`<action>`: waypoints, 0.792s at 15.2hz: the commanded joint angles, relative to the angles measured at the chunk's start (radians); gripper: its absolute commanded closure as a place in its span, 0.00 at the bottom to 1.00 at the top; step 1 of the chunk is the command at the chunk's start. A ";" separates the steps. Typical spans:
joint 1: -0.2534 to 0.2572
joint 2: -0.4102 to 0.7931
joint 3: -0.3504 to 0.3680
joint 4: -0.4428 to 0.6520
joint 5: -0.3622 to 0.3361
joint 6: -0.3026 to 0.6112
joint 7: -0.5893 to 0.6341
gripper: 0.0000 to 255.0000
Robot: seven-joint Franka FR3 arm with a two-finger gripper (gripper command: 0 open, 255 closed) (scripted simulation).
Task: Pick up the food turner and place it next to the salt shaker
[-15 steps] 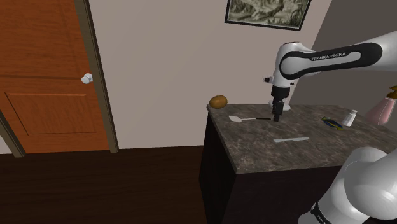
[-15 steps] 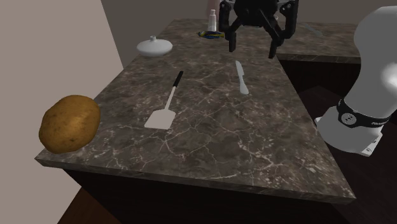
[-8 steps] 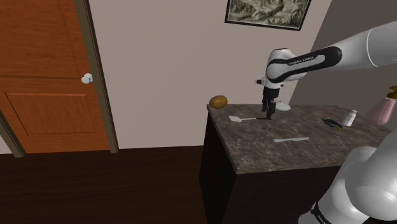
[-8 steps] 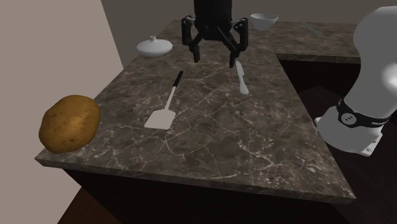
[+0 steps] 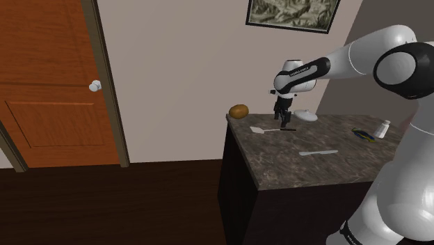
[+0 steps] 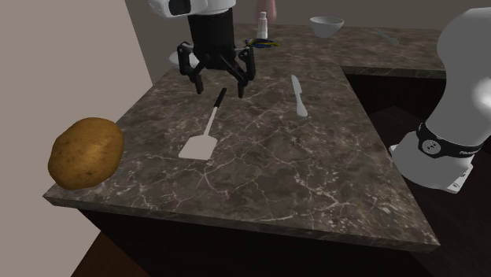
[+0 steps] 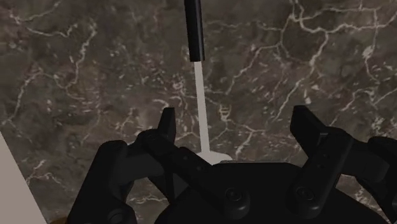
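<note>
Roughly, turner (image 6: 210,122), blade toward potato (image 6: 86,151).

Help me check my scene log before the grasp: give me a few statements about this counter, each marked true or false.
1. The tool hangs open over the food turner's black handle, gripping nothing. True.
2. The food turner lies flat on the dark marbled countertop. True.
3. The potato sits right beside the salt shaker. False: the potato is at the counter's corner beyond the turner's blade, and the shaker stands at the opposite end.
4. The knife lies crossed over the food turner. False: it lies apart from the turner on bare countertop, touching nothing.
</note>
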 commanded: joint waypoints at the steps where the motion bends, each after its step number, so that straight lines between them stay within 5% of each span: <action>1: -0.017 0.080 0.008 0.064 0.052 0.019 -0.087 0.00; 12: -0.034 0.136 0.022 0.022 0.090 0.109 -0.113 0.00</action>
